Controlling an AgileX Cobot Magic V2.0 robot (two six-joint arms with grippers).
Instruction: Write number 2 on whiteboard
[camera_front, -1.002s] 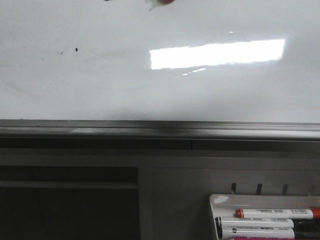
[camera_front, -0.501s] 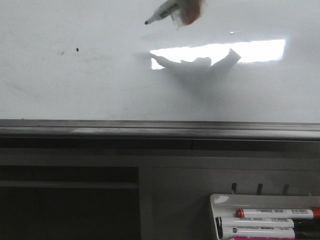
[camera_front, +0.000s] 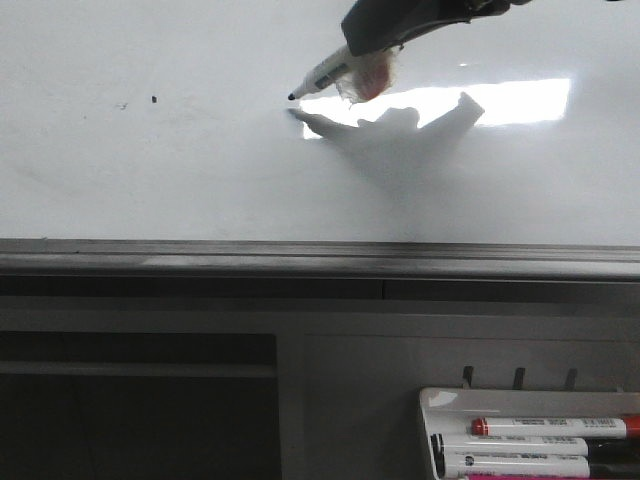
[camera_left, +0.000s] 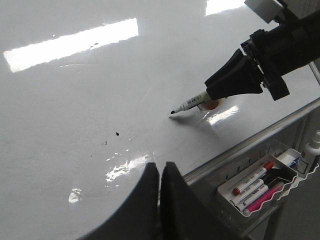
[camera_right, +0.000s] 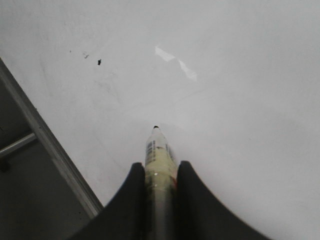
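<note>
My right gripper (camera_right: 160, 175) pinches a black-tipped marker (camera_right: 158, 155) between its two fingers, the pen's long axis running straight out ahead of the claw toward the whiteboard (camera_front: 200, 170). In the front view the marker (camera_front: 325, 75) slants down and leftward, its tip close over the glossy surface just above its own shadow; I cannot tell whether it touches yet. No stroke of the number 2 shows anywhere, only small black specks (camera_front: 153, 99) well off to the left. The board lies directly ahead of the tip, so my judgement is that a short push along the pen's axis begins the top stroke. My left gripper (camera_left: 160, 175) hangs well apart, fingers pressed together, holding nothing.
</note>
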